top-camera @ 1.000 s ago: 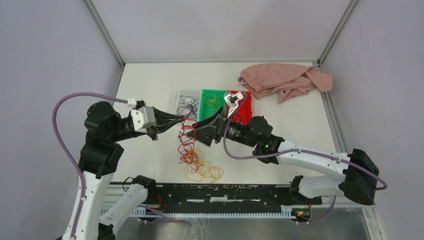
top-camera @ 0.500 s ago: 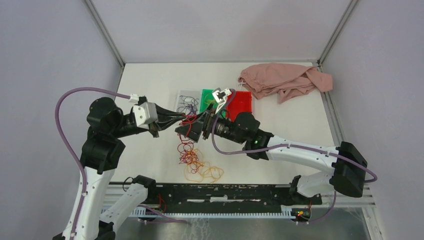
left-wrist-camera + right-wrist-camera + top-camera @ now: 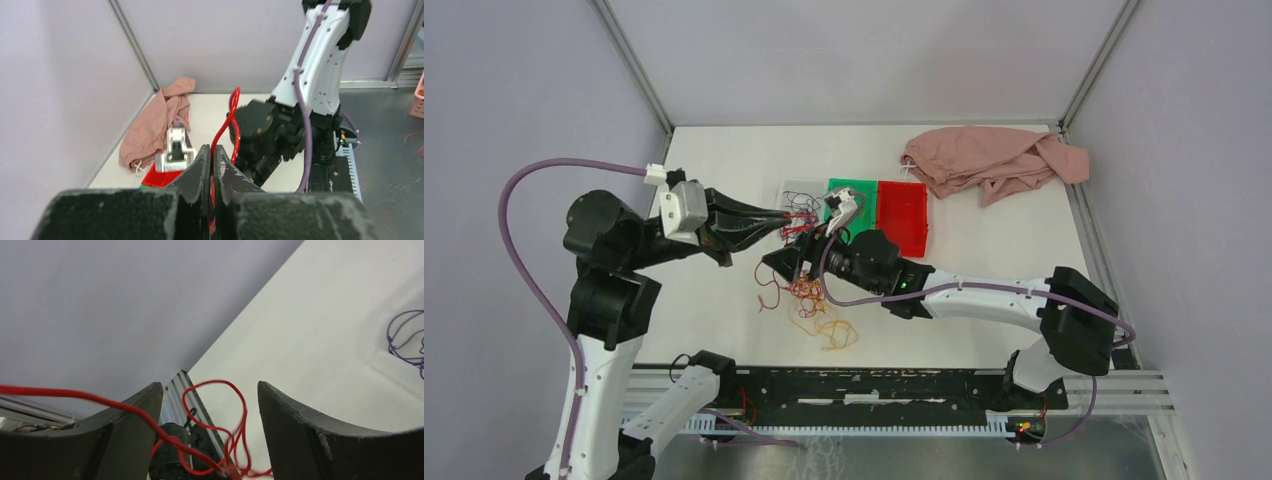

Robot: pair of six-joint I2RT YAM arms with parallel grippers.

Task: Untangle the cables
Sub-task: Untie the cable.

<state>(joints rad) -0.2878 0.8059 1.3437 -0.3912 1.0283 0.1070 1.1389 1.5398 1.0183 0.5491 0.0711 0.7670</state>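
Observation:
The cables are a loose tangle of red strands (image 3: 808,292) on the white table (image 3: 724,300), with yellow-orange loops (image 3: 834,335) just in front. My left gripper (image 3: 784,214) is shut on a red strand and holds it up above the tangle. In the left wrist view the strand (image 3: 228,120) rises from between the closed jaws (image 3: 212,150). My right gripper (image 3: 780,265) is open right over the tangle's left side. In the right wrist view red loops (image 3: 240,412) hang between its spread fingers (image 3: 210,390).
A clear tray (image 3: 792,188) with dark purple strands (image 3: 402,335), a green tray (image 3: 864,190) and a red tray (image 3: 904,215) lie side by side behind the tangle. A pink cloth (image 3: 989,160) lies at the back right. Walls close in the table.
Only the right gripper moved left. The left gripper rose with the red strand. The right gripper swung left and down over the tangle, which shifted left.

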